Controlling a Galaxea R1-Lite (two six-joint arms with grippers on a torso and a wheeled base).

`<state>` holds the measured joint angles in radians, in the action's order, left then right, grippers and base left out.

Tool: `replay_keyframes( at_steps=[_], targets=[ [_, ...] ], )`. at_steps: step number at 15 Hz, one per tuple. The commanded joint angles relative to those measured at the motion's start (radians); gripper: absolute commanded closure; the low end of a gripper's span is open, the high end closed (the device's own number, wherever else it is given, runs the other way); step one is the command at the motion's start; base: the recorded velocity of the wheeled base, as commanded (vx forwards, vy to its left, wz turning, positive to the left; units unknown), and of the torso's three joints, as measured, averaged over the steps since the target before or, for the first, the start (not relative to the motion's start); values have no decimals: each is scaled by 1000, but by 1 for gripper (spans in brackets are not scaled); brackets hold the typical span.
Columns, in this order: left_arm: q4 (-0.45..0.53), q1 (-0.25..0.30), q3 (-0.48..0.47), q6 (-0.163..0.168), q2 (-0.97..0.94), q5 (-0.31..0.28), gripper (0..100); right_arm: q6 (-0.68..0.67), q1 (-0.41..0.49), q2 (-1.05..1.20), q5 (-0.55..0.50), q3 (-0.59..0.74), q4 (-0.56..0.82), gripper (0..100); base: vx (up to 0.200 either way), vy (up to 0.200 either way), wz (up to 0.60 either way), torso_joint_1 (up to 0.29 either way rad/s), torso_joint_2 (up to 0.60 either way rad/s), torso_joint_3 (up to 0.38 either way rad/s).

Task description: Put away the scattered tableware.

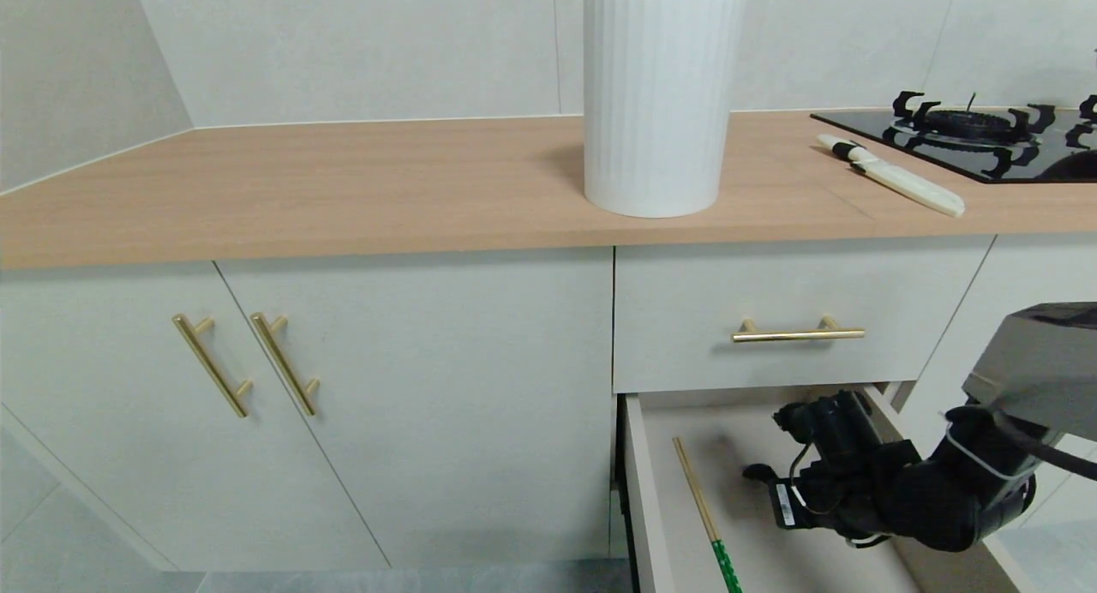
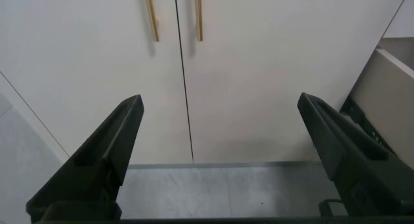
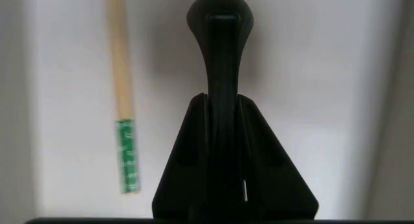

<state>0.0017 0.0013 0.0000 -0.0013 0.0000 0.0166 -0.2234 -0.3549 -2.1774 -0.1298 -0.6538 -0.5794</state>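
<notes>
Obs. 1: chopsticks, pale wood with a green patterned band at the near end. I cannot tell whether it is one stick or a pair pressed together. They lie flat on the floor of the open drawer, running lengthwise along it. They sit beside my right end effector, on its left, apart and not touching.

Obs. 2: knife, cream-coloured with a black band near the far end. It lies flat and angled on the bench, well above and beyond the right end effector.
</notes>
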Motion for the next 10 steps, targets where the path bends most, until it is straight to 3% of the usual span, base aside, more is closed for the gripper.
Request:
replay_keyframes(
  at_steps=[1,10],
  targets=[
    [0,0,0,0,0,0,0,1,-3,-96,-4,8,-27,100,0,0,0,0,0,0],
    [0,0,0,0,0,0,0,1,-13,-157,-37,6,-85,100,0,0,0,0,0,0]
  ],
)
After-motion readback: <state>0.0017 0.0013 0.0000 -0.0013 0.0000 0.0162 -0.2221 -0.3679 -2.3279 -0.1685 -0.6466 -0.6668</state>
